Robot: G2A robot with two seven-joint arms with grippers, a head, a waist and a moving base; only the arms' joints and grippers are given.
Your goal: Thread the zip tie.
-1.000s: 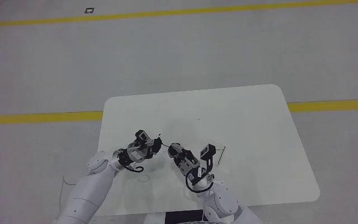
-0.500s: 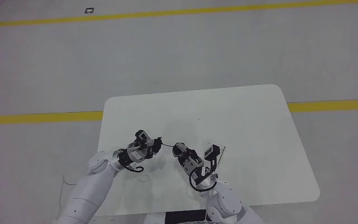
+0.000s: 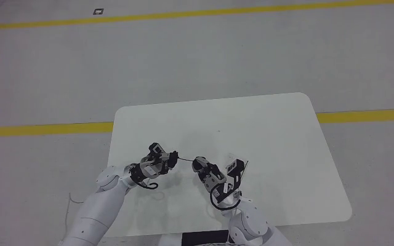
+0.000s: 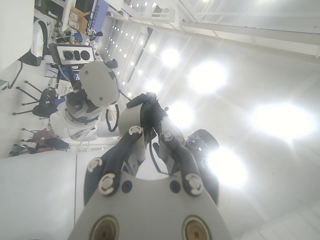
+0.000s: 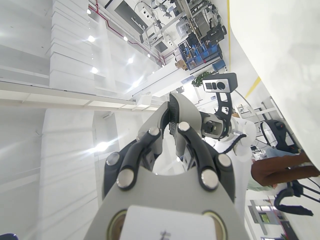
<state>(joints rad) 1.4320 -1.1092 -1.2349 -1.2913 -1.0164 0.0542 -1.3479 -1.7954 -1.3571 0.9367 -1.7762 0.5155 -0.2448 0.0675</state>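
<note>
Fingers point(image 4: 130, 118) first: clenched on zip tie point(image 4: 153, 156) at left gripper point(image 4: 150, 108), prob. to hold strap steady above table point(image 3: 277, 123). Tail poking out beyond left gripper, thin line twd right gripper point(image 3: 198, 163). Pressed together there too, just beside left gripper; can't tell whether pinching tail tip. Judged mid-thread: one end fixed, other to be lined up w/ head.

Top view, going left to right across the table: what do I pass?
First the left gripper, then the zip tie it holds, then the right gripper, then a thin dark strip lying on the table.
</note>
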